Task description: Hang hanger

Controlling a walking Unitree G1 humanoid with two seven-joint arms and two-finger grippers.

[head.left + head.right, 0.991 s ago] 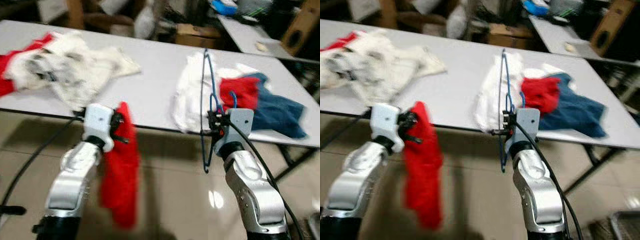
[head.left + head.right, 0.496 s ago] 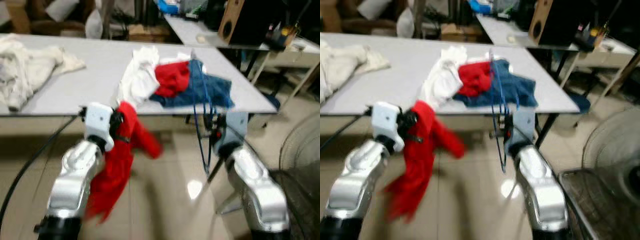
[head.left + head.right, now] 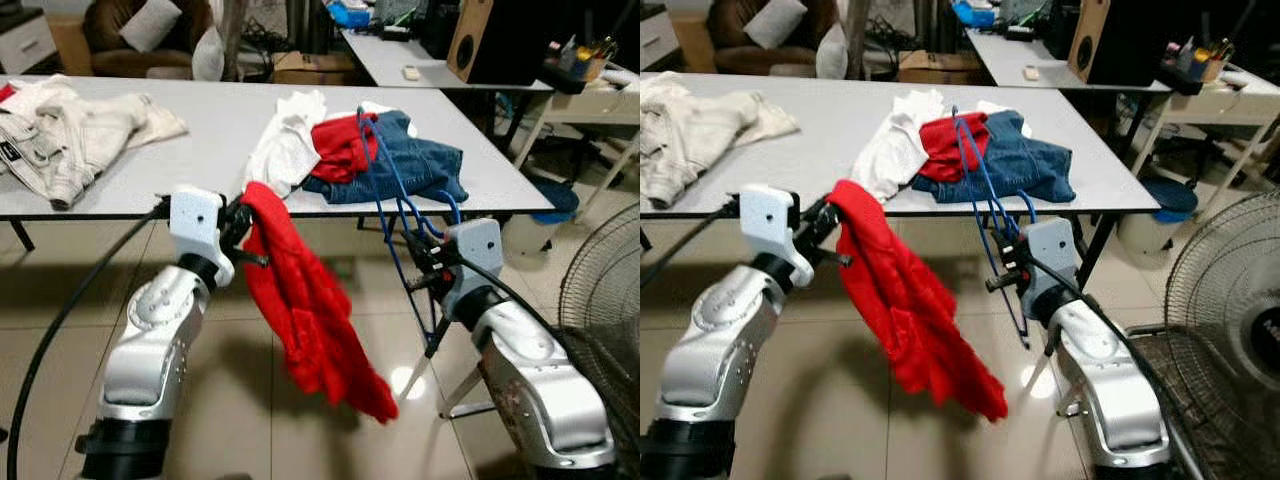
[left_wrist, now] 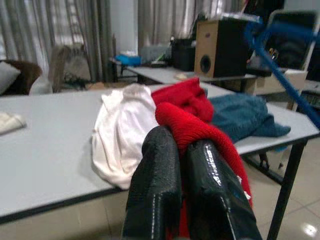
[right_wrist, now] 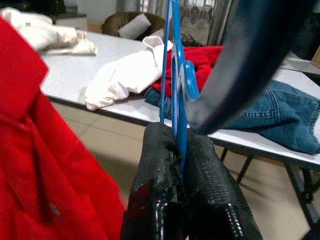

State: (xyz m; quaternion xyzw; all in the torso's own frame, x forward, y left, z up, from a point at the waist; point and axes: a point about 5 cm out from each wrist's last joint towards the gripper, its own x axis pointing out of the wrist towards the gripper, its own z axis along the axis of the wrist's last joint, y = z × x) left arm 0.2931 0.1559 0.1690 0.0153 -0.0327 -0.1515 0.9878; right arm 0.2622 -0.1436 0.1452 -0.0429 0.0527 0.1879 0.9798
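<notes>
Right hand (image 3: 1002, 268) is clamped on the blue wire hanger (image 3: 985, 190), which rises above it. Left hand (image 3: 243, 228) pinches a red shirt (image 3: 305, 310) that droops below it. The hanger looks light, stiff and slick; grip near the hook.

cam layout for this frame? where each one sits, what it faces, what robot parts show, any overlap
Left eye: head, looking forward and down at the table; both silver arms, left gripper clamping the red garment, right gripper clamping the blue hanger.
Right eye: same head pair, same scene.
Left wrist: along the left gripper's fingers, facing the table's clothes pile.
Right wrist: along the right gripper's fingers, hanger between them.
Shared: both wrists see the white garment and jeans.
</notes>
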